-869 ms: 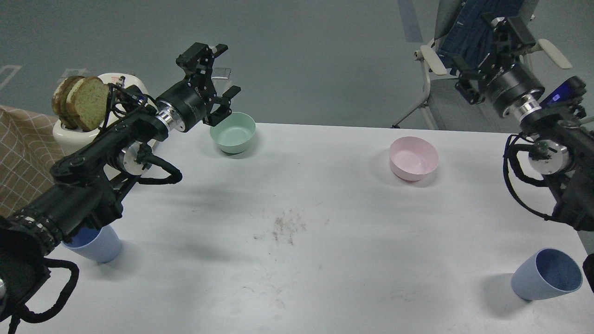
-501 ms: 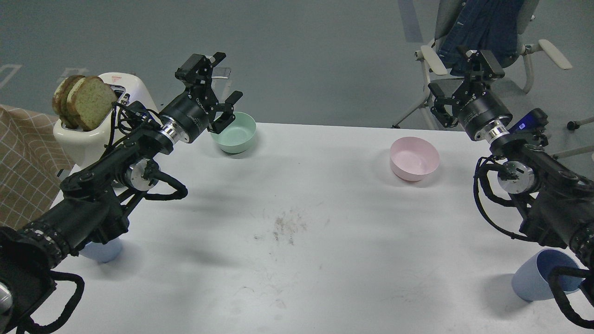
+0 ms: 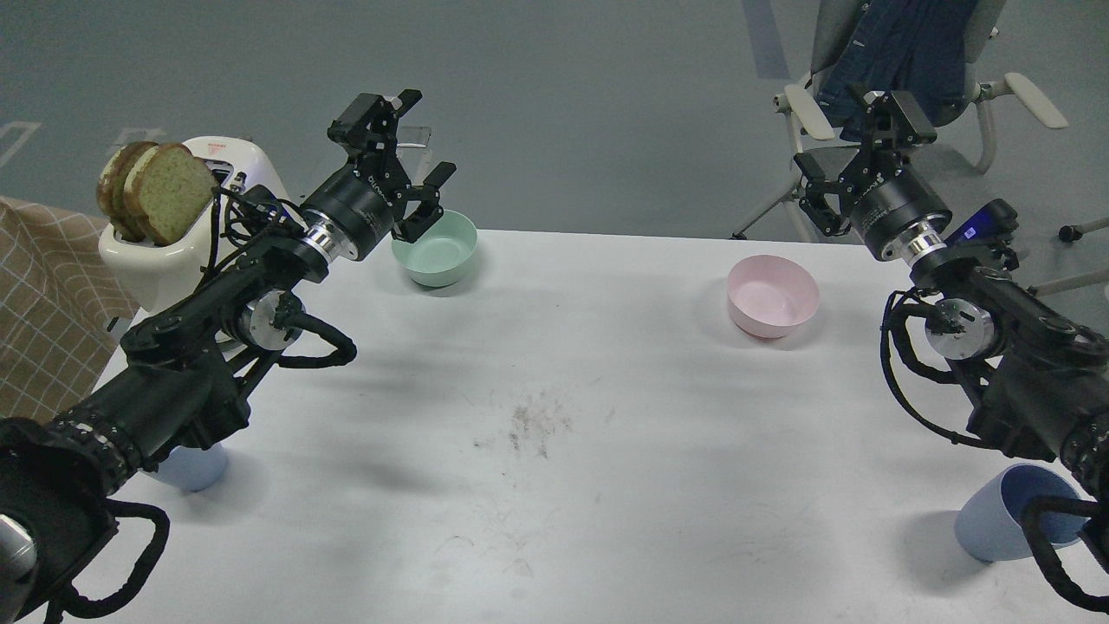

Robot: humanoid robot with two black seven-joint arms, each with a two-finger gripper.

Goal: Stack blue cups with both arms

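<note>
One blue cup (image 3: 192, 469) stands at the table's near left, mostly hidden under my left arm. The other blue cup (image 3: 992, 525) stands at the near right, partly behind my right arm's cable. My left gripper (image 3: 407, 139) is open and empty, raised over the far left of the table just left of the mint-green bowl (image 3: 435, 248). My right gripper (image 3: 853, 130) is open and empty, raised past the table's far right edge, right of the pink bowl (image 3: 773, 295). Both grippers are far from the cups.
A white toaster (image 3: 173, 243) with bread slices stands at the far left corner. A chair (image 3: 901, 52) with a blue garment is beyond the table at the back right. A brown checked cloth (image 3: 39, 303) lies at the left. The white table (image 3: 563, 485) has faint smudges mid-way.
</note>
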